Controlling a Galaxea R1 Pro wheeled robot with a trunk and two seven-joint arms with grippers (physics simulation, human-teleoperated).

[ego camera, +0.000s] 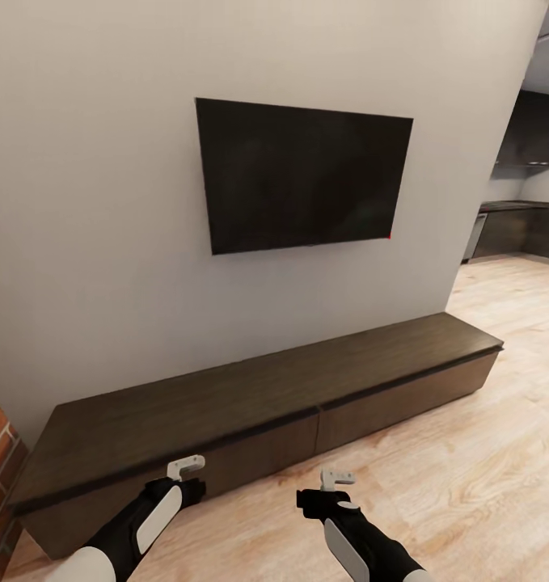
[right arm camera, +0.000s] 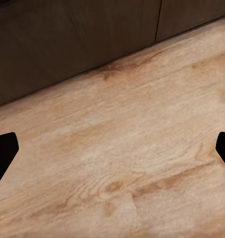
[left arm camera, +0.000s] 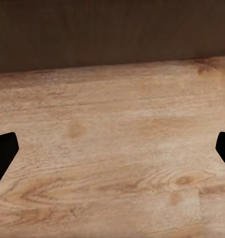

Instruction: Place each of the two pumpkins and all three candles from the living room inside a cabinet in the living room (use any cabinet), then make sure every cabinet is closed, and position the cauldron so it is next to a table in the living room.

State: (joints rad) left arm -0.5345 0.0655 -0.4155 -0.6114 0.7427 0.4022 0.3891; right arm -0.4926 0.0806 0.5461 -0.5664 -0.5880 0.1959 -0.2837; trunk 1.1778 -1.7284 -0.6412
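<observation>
black arms (ego camera: pixel 141 517), white panels, white jaws

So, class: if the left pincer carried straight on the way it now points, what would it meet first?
Going by its wrist view, the left pincer, open and empty, points down at the wooden floor just in front of the cabinet; it would probably meet the floor first.

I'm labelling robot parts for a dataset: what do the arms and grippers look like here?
Both arms are black with glossy white shell panels. The left gripper and right gripper have pale grey-white fingers on black wrists. In the wrist views, the fingertips look plain black. No cables or markings show.
</observation>
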